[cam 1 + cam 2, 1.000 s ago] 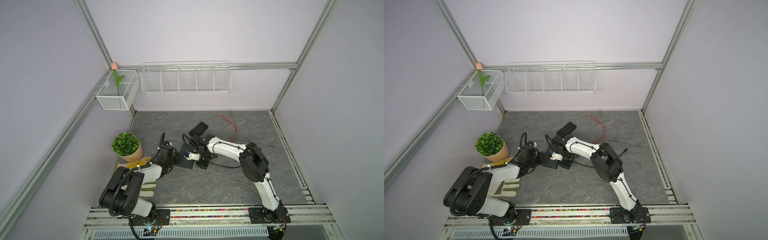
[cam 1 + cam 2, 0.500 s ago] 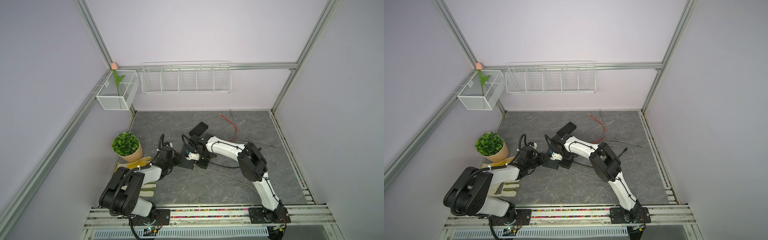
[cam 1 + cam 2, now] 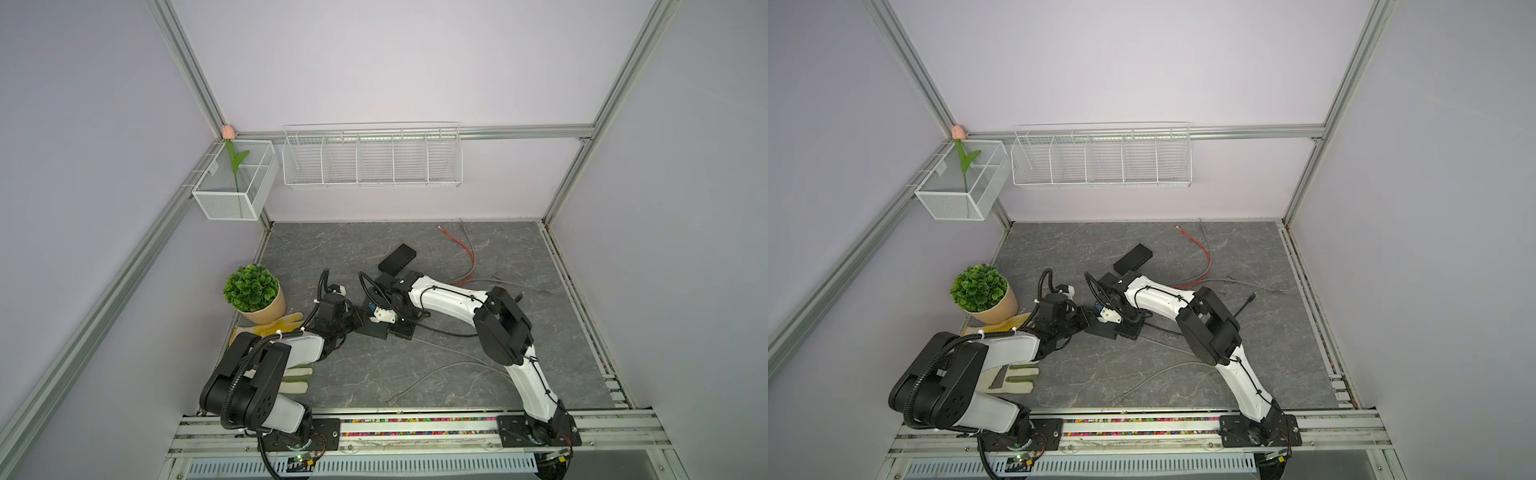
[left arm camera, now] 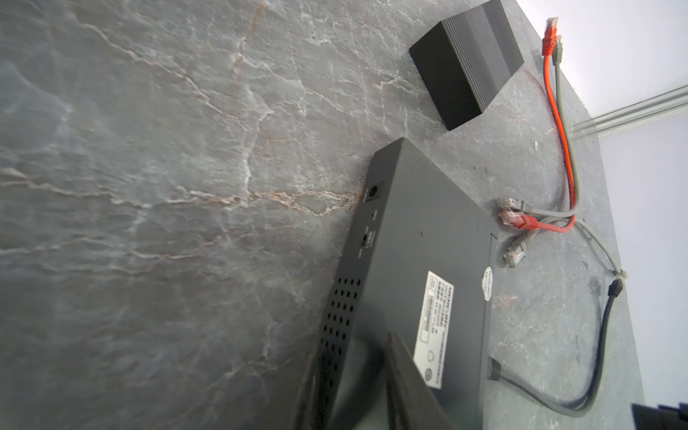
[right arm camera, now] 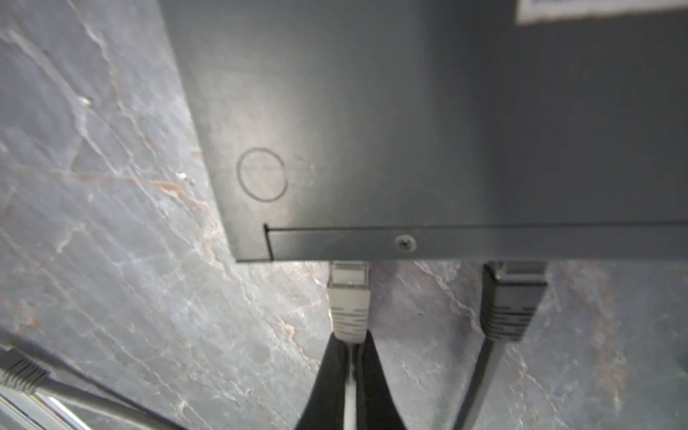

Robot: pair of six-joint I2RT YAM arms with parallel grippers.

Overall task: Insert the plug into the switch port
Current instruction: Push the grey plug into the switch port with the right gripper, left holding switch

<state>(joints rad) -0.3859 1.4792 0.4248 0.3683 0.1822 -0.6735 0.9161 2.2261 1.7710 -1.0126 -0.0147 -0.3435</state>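
The switch [image 4: 428, 253] is a flat black box lying label side up; in both top views it sits mid-table [image 3: 374, 330] [image 3: 1102, 330]. My left gripper [image 4: 357, 391] is shut on its near end, one finger on the perforated side and one on the labelled face. My right gripper [image 5: 350, 357] is shut on the grey cable just behind the grey plug [image 5: 349, 298]. The plug's clear tip meets the switch's port edge [image 5: 372, 245]; how deep it sits is hidden. A dark plug [image 5: 513, 298] sits beside it. In a top view the two grippers [image 3: 355, 322] [image 3: 384, 320] face each other.
A second black box [image 3: 397, 258] lies behind the switch. Red [image 3: 467, 253] and grey [image 3: 436, 370] cables trail over the right and front of the table. A potted plant [image 3: 253, 291] and a glove [image 3: 291, 376] are at the left. Wire baskets [image 3: 372, 158] hang on the back wall.
The right arm's elbow has shifted slightly to the left. Both grips and the switch look unchanged.
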